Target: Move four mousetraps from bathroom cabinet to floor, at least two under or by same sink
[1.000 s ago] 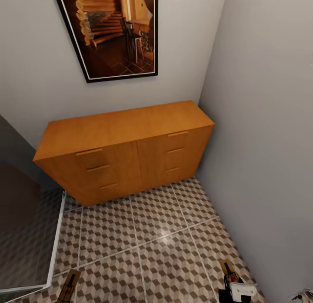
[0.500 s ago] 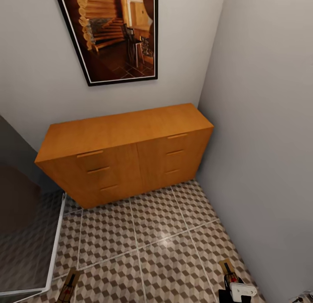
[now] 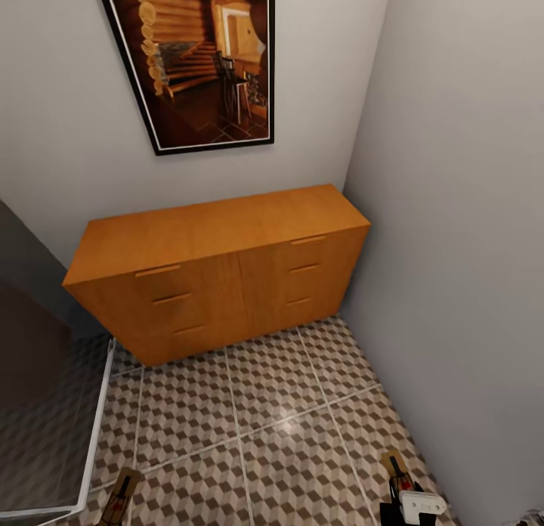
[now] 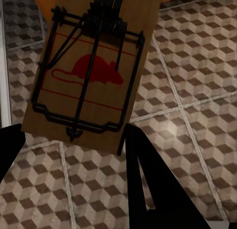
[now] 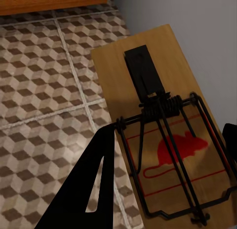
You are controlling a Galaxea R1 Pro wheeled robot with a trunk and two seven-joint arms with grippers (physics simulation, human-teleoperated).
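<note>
The orange-brown cabinet (image 3: 219,269) stands against the back wall with all its drawers shut. In front of it lies the cube-patterned bathroom floor (image 3: 249,413). In the left wrist view, my left gripper (image 4: 74,150) is shut on a tan mousetrap (image 4: 94,66) with black wire and a red mouse print, held above the tiles. My right gripper (image 5: 163,189) is shut on a second mousetrap (image 5: 168,130), close to the grey wall. Both traps peek in at the head view's lower edge, the left mousetrap (image 3: 121,497) and the right mousetrap (image 3: 396,465). The bathroom sink is out of view.
A grey wall (image 3: 461,246) runs close along the right side. A glass panel with a white frame (image 3: 94,428) stands at the left, with darker floor behind it. A framed picture (image 3: 196,57) hangs above the cabinet. Open tiles lie between me and the cabinet.
The whole head view has shifted: cabinet and picture sit slightly lower in the picture, so the camera moved. Both traps stay held at the same places.
</note>
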